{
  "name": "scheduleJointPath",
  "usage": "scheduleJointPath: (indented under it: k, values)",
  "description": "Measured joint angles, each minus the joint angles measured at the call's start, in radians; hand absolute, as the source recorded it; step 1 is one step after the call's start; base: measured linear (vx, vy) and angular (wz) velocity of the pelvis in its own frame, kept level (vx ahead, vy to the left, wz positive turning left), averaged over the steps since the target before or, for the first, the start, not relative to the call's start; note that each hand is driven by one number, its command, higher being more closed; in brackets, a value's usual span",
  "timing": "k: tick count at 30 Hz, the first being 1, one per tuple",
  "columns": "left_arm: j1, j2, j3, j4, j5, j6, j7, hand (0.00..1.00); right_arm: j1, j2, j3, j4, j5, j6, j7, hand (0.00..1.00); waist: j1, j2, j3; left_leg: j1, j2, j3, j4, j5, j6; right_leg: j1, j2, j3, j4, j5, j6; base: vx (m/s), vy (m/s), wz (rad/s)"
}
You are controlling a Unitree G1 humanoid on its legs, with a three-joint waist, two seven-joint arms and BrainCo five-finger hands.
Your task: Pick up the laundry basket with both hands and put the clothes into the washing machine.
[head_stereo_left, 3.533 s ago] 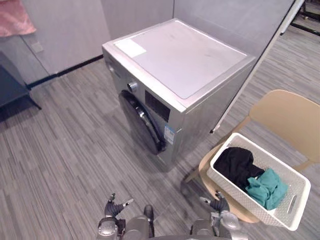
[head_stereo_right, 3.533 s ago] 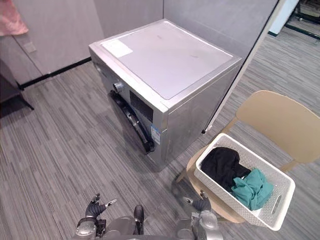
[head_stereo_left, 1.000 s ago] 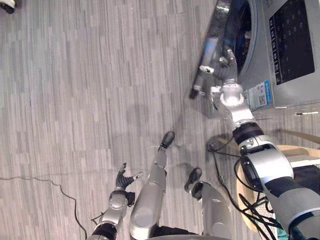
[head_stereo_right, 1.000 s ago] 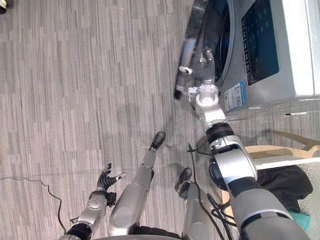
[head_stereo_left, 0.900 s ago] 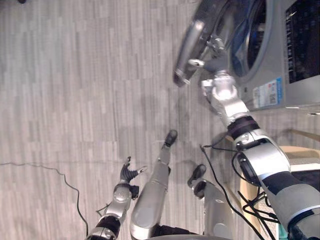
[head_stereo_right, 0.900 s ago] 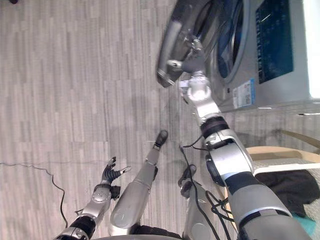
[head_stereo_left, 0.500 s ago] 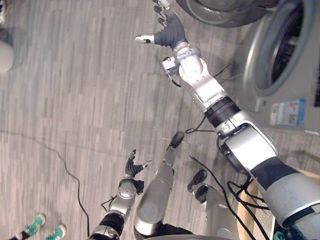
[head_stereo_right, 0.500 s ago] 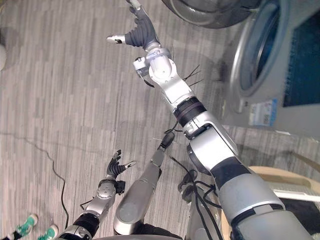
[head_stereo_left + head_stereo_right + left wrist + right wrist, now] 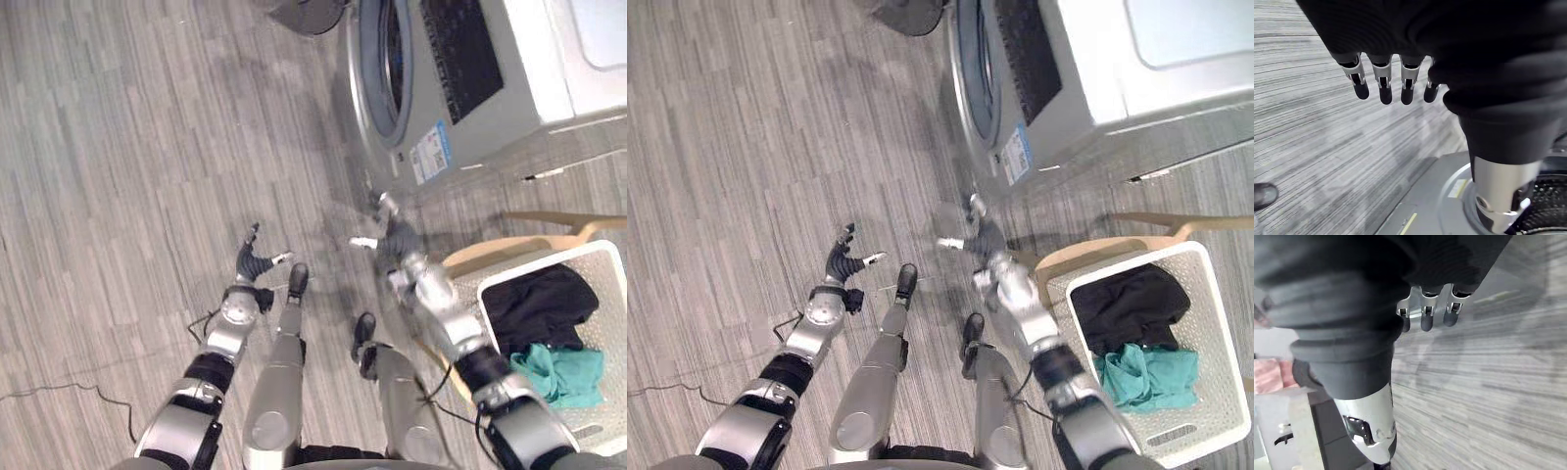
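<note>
Laundry basket (image 9: 1200, 431): white, perforated plastic; it sits on the seat of a tan chair (image 9: 1087, 253) off to your right, just beside the washing machine (image 9: 1087, 78)
Contents: a black garment (image 9: 1127, 308) at the end nearer the machine; a teal garment (image 9: 1146, 377) at the nearer end; both lie loose inside
Handling: likely light and fairly stiff, though the thin walls may flex; the clothes are soft and could slide if you tip it; keep it level
Where to hold: a cut-out handle slot shows in the near end wall; you cannot see the far end's slot from here, so expect its twin there; take one end in each hand
Left hand (image 9: 843, 262): over the grey floor (image 9: 745, 147), well apart from the basket; fingers spread and relaxed, holding nothing
Right hand (image 9: 980, 235): low in front of the machine, near the chair's edge; fingers loose and apart, empty
Machine door (image 9: 309, 15): swung open, drum opening (image 9: 978, 73) clear to load
In the way: the chair beneath the basket; the open door jutting over the floor; mind both as you turn
</note>
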Motion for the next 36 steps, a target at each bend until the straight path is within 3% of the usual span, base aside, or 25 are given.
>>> scheduleJointPath:
  k: [3,7,8,10,14,16,21,28,36]
  values:
    - [-0.078,0.058,0.0,0.01,-0.001,0.009,-0.003,0.0,0.092,0.024,0.027,0.005,-0.011,0.002,0.044,0.0,-0.016,-0.024,-0.008,0.0,0.006,0.041,0.006,-0.007,0.009,-0.015,0.009,0.035,-0.012,0.02,0.005,-0.02,0.011,-0.42]
    - [-0.279,0.224,0.003,0.151,-0.002,0.011,-0.003,0.0,0.136,0.053,0.025,0.012,-0.039,0.003,0.063,0.0,-0.064,-0.075,-0.01,-0.016,0.01,0.074,0.016,-0.015,0.019,-0.04,0.017,0.076,-0.025,0.042,0.012,-0.03,0.019,-0.31]
    - [-0.314,0.25,0.002,0.178,-0.003,0.012,-0.003,0.0,0.14,0.055,0.024,0.012,-0.039,0.003,0.063,0.0,-0.069,-0.081,-0.012,-0.023,0.011,0.083,0.019,-0.016,0.021,-0.047,0.019,0.082,-0.029,0.048,0.014,-0.01,0.015,-0.24]
    - [-0.425,0.357,0.002,0.246,-0.005,0.014,-0.001,0.0,0.142,0.066,0.012,0.011,-0.039,0.0,0.062,0.0,-0.106,-0.093,-0.016,-0.058,0.016,0.092,0.029,-0.016,0.022,-0.078,0.018,0.093,-0.032,0.059,0.021,0.0,0.007,-0.15]
    - [-0.552,0.47,0.004,0.301,-0.003,0.023,0.013,0.0,0.163,0.09,0.004,-0.027,-0.035,-0.015,0.06,0.0,-0.111,-0.119,-0.015,-0.097,0.033,0.136,0.033,-0.016,0.022,-0.123,0.037,0.137,-0.062,0.095,0.024,-0.01,0.008,-0.4]
    - [-0.618,0.512,0.026,0.302,-0.001,0.041,0.028,0.0,0.23,0.11,-0.01,-0.14,-0.026,-0.025,0.058,0.0,-0.111,-0.128,-0.014,-0.133,0.053,0.153,0.034,-0.016,0.022,-0.142,0.055,0.147,-0.112,0.132,0.02,-0.01,0.014,-0.33]
    - [-0.675,0.519,0.103,0.244,-0.001,0.047,0.08,0.0,0.339,0.129,-0.032,-0.329,-0.025,-0.052,0.038,0.0,-0.114,-0.152,-0.013,-0.207,0.073,0.17,0.048,-0.016,0.022,-0.182,0.072,0.161,-0.18,0.182,0.024,0.01,0.025,-0.2]
    - [-0.714,0.514,0.211,0.215,0.013,0.077,0.081,0.0,0.399,0.149,-0.056,-0.47,0.002,-0.079,0.035,0.0,-0.104,-0.189,-0.007,-0.287,0.1,0.195,0.102,-0.048,0.033,-0.21,0.091,0.173,-0.244,0.238,0.024,0.02,0.024,-0.12]
    - [-0.62,0.451,0.319,0.152,0.029,0.098,0.082,0.0,0.46,0.16,-0.083,-0.473,-0.001,-0.084,0.03,0.0,-0.073,-0.189,-0.007,-0.265,0.111,0.216,0.187,-0.087,0.027,-0.151,0.094,0.188,-0.25,0.24,0.02,0.04,0.015,-0.04]
